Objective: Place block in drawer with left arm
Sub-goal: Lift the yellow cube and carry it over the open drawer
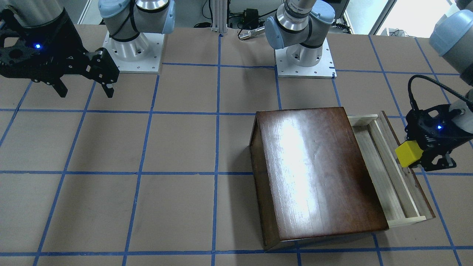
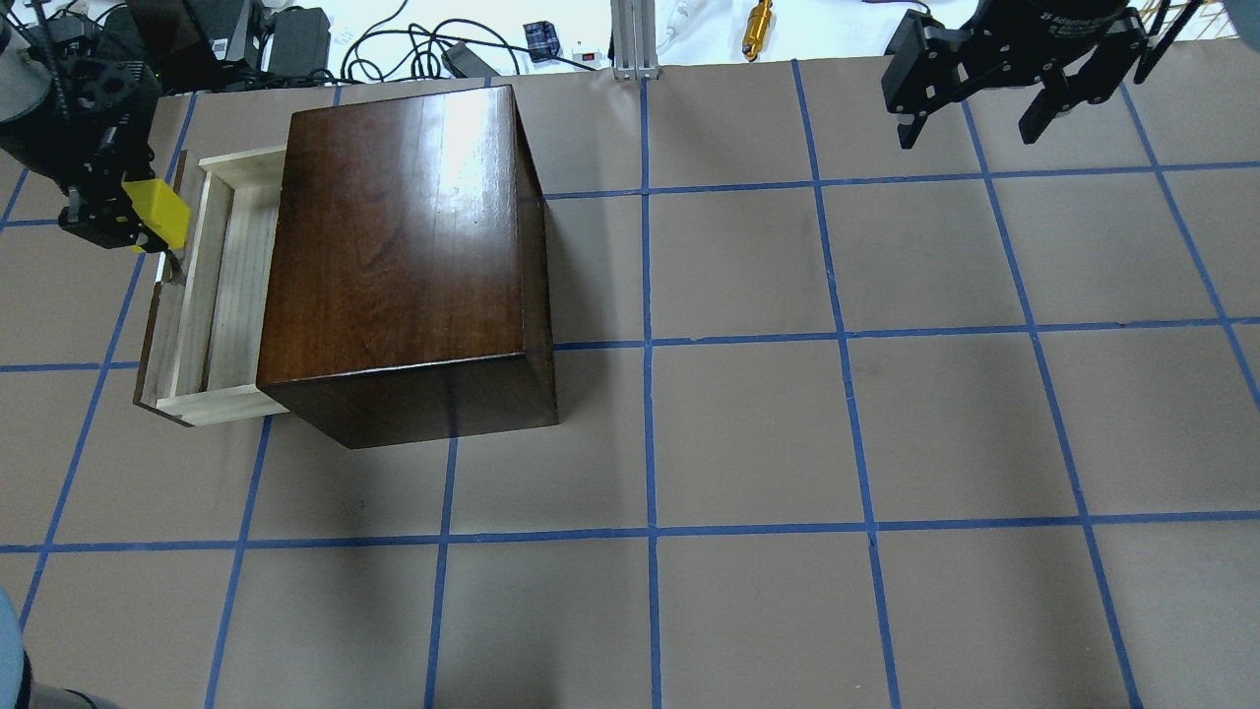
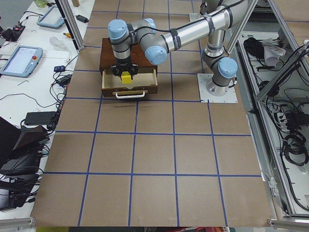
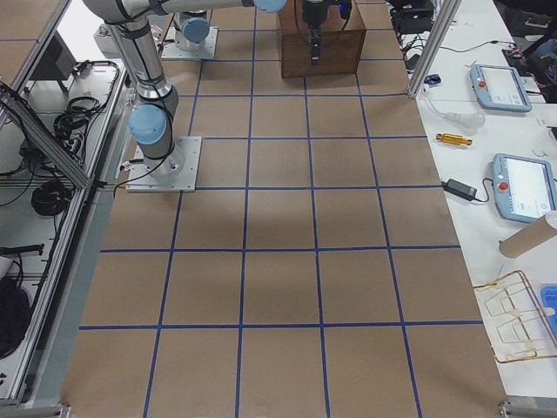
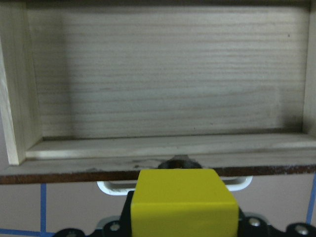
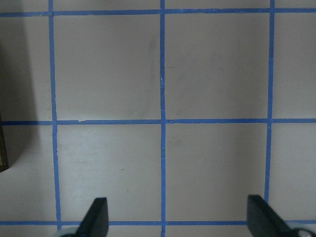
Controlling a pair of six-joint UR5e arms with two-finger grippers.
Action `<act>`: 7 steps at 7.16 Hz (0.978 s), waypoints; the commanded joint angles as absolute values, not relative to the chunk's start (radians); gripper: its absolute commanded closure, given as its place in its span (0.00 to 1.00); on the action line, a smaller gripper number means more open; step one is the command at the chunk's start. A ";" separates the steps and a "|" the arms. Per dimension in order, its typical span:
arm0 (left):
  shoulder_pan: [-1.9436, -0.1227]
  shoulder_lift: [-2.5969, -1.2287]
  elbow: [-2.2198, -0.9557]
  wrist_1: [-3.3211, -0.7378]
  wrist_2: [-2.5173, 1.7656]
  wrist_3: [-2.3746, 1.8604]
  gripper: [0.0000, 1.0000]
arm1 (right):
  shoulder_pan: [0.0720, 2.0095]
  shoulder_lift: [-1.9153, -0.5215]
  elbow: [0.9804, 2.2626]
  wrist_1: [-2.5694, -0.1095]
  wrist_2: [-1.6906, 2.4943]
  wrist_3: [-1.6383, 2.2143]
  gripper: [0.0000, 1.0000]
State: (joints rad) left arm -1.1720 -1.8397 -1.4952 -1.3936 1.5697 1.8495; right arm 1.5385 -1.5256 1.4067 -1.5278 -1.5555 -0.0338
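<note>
Left tool [image 1: 421, 157] grips the block [image 1: 408, 153] tight over the front edge of the drawer [image 1: 375, 173], so we judge the pick done, with moving inward and letting go left.

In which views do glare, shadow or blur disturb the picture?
Front-facing view: broad white glare on top of the box. Overhead view: a smaller glare near its far edge. Left wrist view: the block, near the lens, looks slightly soft; shadow darkens the drawer on its left.

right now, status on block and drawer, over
Left pincer shut on block, above the drawer's front edge, not in yet. Right pincer open, far off. Drawer open, nothing seen inside.
</note>
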 commanded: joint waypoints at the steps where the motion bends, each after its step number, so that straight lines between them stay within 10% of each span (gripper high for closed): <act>1: -1.189 -1.859 -1.561 -1.292 1.560 1.816 0.99 | 1.539 -1.526 1.407 -1.528 -1.555 -0.034 0.00; 5: -1.187 -1.858 -1.630 -1.261 1.513 1.821 0.95 | 1.537 -1.526 1.407 -1.528 -1.557 -0.035 0.00; 7: -1.189 -1.864 -1.647 -1.217 1.509 1.818 0.74 | 1.537 -1.526 1.407 -1.528 -1.555 -0.035 0.00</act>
